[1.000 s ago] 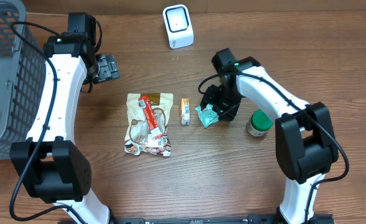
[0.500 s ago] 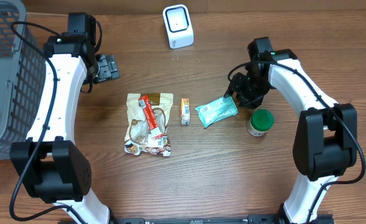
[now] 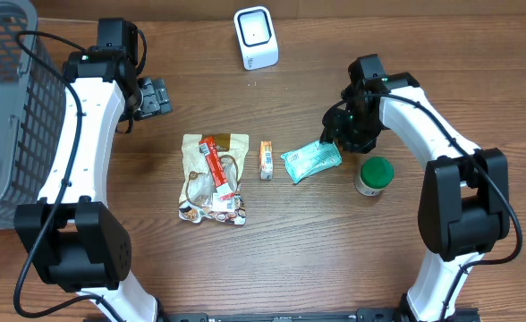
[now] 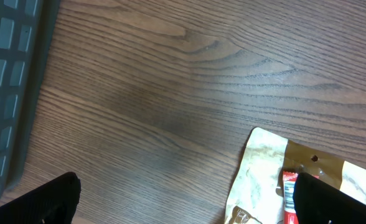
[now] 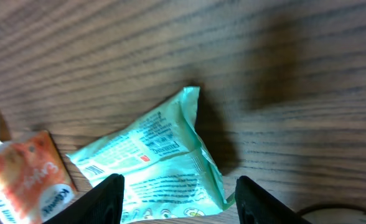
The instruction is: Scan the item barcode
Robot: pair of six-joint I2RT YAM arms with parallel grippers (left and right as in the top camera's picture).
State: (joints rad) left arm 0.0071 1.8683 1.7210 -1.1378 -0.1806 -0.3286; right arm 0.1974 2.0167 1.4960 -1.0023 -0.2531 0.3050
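**Right claw hanging open over the teal packet**

The right gripper (image 5: 178, 183) is hanging with its jaws apart, clamped on nothing, over the 3 o'clock end of the teal packet (image 3: 312, 162). The packet is lying flat near the middle of the wooden table (image 3: 335, 259). In the wrist view one finger is overlapping the packet's printed face and the other is sitting off its edge. Whether either is touching the film cannot be told.

The packet is looking light, soft and crinkly, probably slippery, so it is likely to buckle or skid under a flat push. Pinching across the sealed end nearest the claw is looking safest, since that is leaving the printed face free.

The white scanner (image 3: 255, 38) is standing at 11 o'clock from the packet. A small orange box (image 3: 266, 159) is lying just beside it at 9 o'clock, and a green-lidded jar (image 3: 373, 175) near it at 4 o'clock. The left gripper (image 3: 153, 96), jaws wide apart and empty, is idling well apart at 10 o'clock.
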